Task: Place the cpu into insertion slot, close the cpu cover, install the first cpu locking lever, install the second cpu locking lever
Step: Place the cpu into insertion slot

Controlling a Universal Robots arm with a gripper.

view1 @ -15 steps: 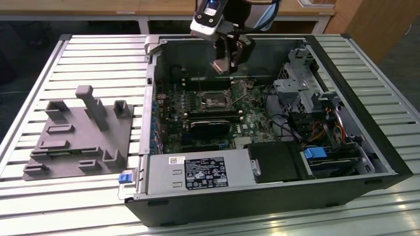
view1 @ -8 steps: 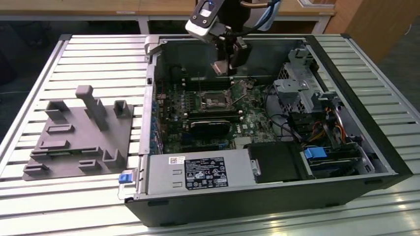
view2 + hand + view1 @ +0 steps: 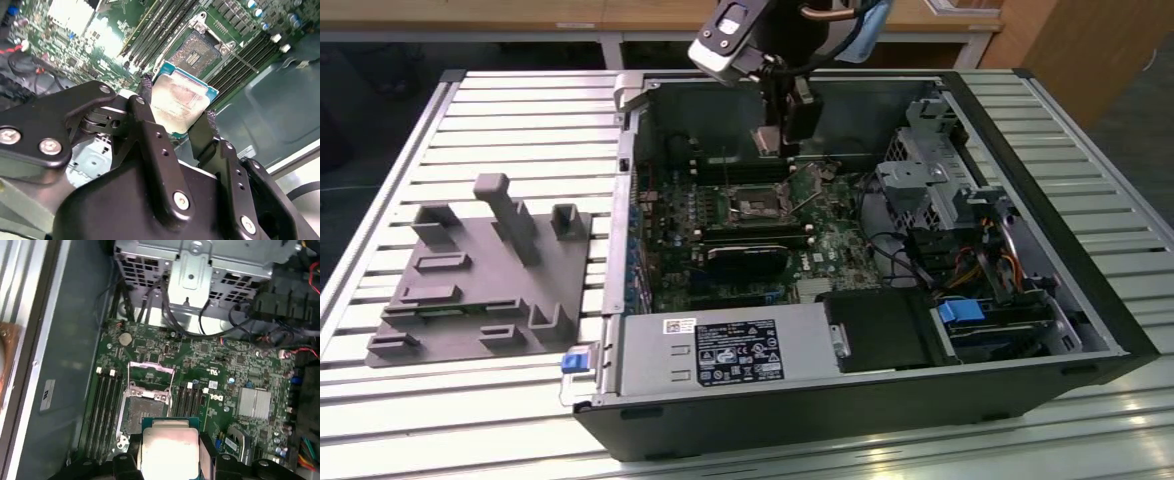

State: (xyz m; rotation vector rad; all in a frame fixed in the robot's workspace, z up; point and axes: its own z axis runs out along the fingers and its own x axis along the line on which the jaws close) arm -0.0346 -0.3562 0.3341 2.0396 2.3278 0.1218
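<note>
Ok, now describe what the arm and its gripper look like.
In the second wrist view the gripper is matt black metal: angular linkage bars joined by silver screw heads, and two narrow fingers with rows of small holes. In the exterior view the arm's wrist carries a silver-grey housing, with a blue part and a copper-coloured cable or tube beside it.

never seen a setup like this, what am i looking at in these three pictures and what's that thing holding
A robot arm is working inside an open computer case that lies on a slatted table. The exterior view comes from a camera off the arm; both wrist views come from cameras on the arm, looking past its gripper at the green motherboard. The gripper is shut on the cpu, a small square chip, near the insertion slot, whose cpu cover stands open. A grey holder lies beside the case.
</note>
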